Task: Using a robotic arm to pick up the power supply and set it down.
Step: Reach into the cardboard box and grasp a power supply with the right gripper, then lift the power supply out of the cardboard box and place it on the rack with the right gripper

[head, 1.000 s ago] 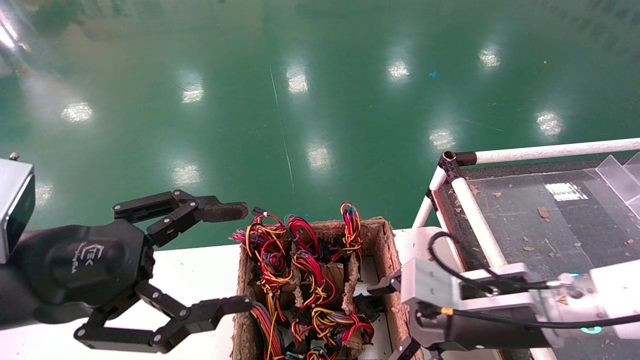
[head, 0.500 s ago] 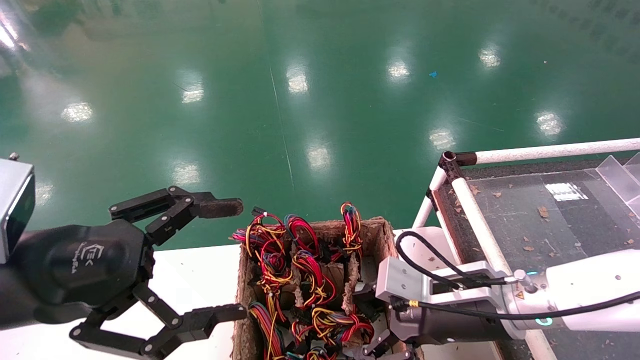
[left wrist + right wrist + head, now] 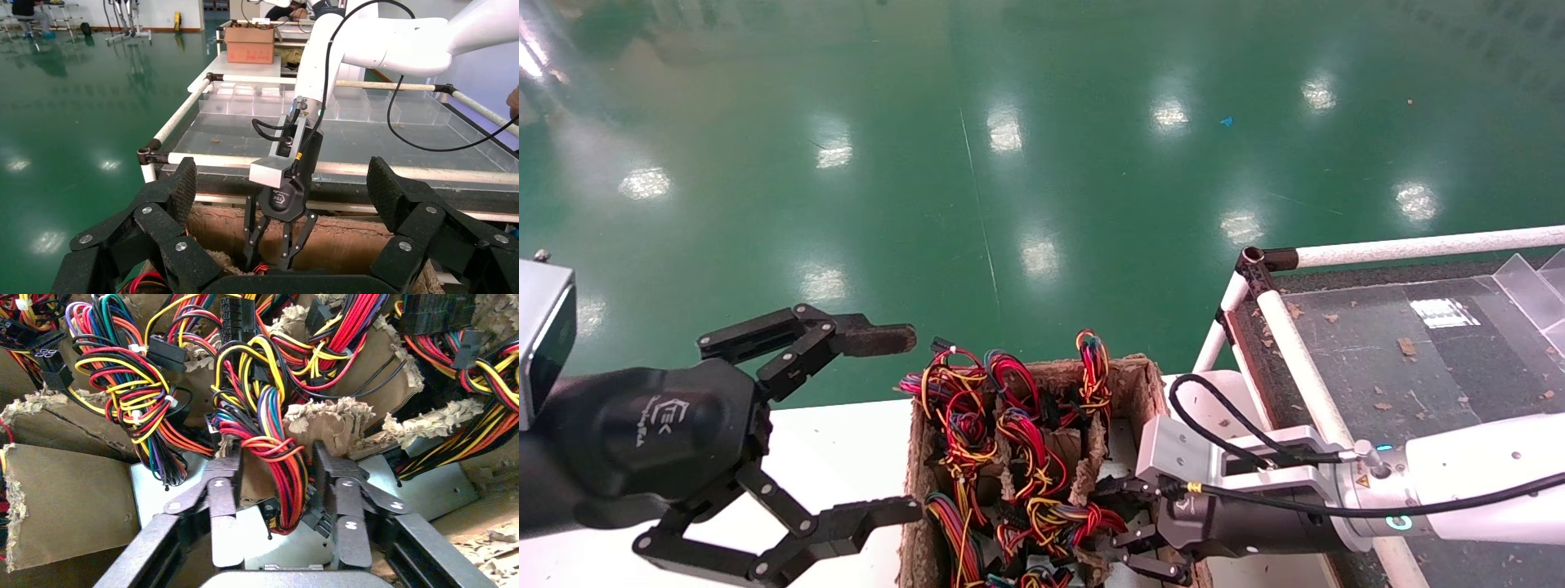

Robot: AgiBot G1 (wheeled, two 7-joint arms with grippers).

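A brown cardboard box (image 3: 1150, 384) with torn dividers holds power supplies, their red, yellow and orange wire bunches (image 3: 1017, 441) sticking up. My right gripper (image 3: 1120, 527) reaches down into the box's right side. In the right wrist view it is half closed. Its fingers (image 3: 223, 508) straddle one wire bundle (image 3: 272, 453) just above the silver-grey case of a power supply (image 3: 281, 542); a strip of cardboard shows between one finger and the bundle. My left gripper (image 3: 899, 425) hangs wide open to the left of the box, holding nothing. The left wrist view shows the right gripper (image 3: 272, 254) dipping into the box.
The box stands on a white table (image 3: 838, 441). To the right is a bench framed in white tubes (image 3: 1291, 335) with a dark top and clear plastic bins (image 3: 1528, 286). Green floor lies beyond. A second silver case (image 3: 428, 487) lies in the neighbouring compartment.
The right arm has swung left and down from the box's right edge into the box, and its fingers now sit around a wire bundle. The left gripper opened wider, then held still.
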